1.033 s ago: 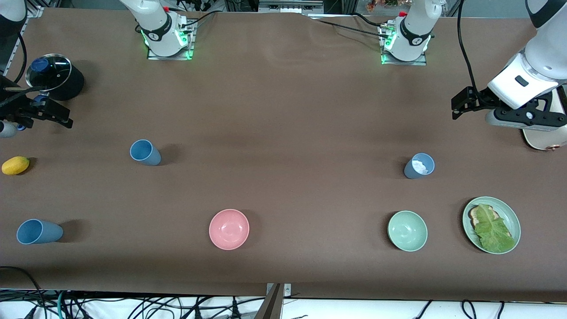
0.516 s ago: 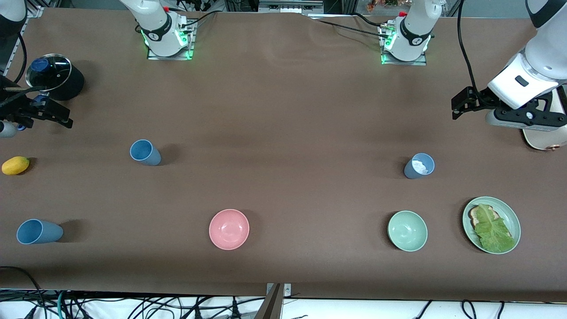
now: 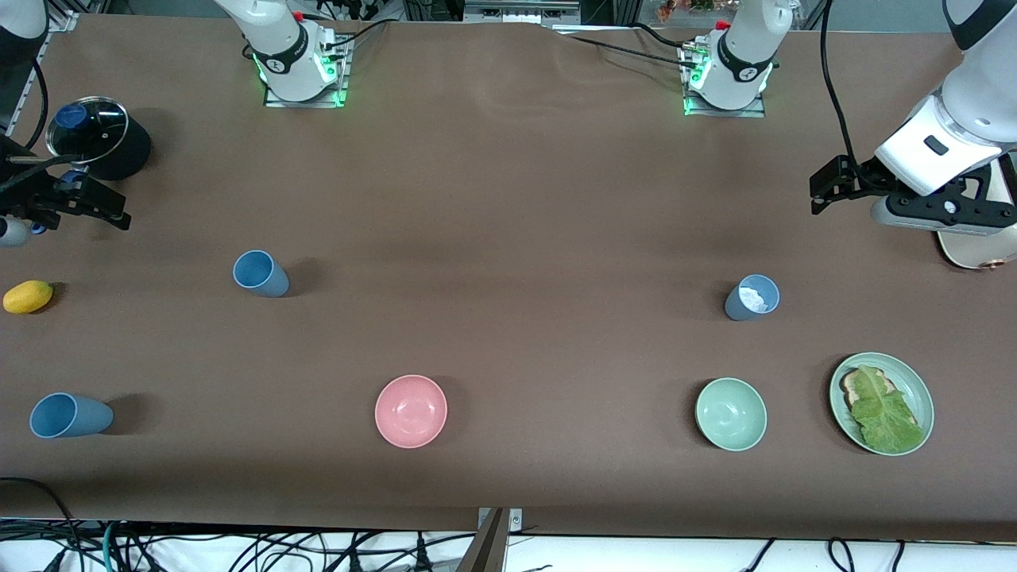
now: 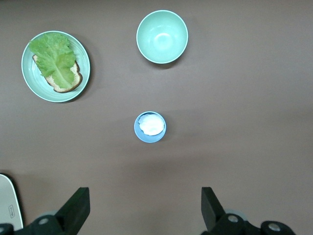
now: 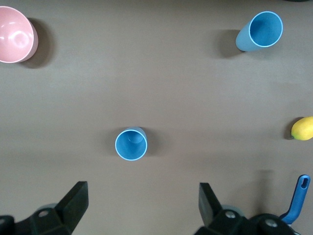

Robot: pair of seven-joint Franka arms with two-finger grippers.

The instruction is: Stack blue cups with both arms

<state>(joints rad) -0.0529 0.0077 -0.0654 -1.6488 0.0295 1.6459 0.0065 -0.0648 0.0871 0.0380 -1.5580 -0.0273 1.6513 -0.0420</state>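
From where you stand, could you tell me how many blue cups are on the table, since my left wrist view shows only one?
Observer: Three. Besides your cup with white inside, a second cup and a third cup sit toward the right arm's end.
Operator: Thank you. Is either of those held?
Observer: No. The right end effector is open and empty, up over the table near a lidded black pot.
Operator: Is anything else near them?
Observer: A pink bowl and a lemon.

Brown table (image 3: 508, 199) bears cups (image 3: 260, 273), bowls (image 3: 411, 411) (perhaps a lemon (image 3: 28, 296)).
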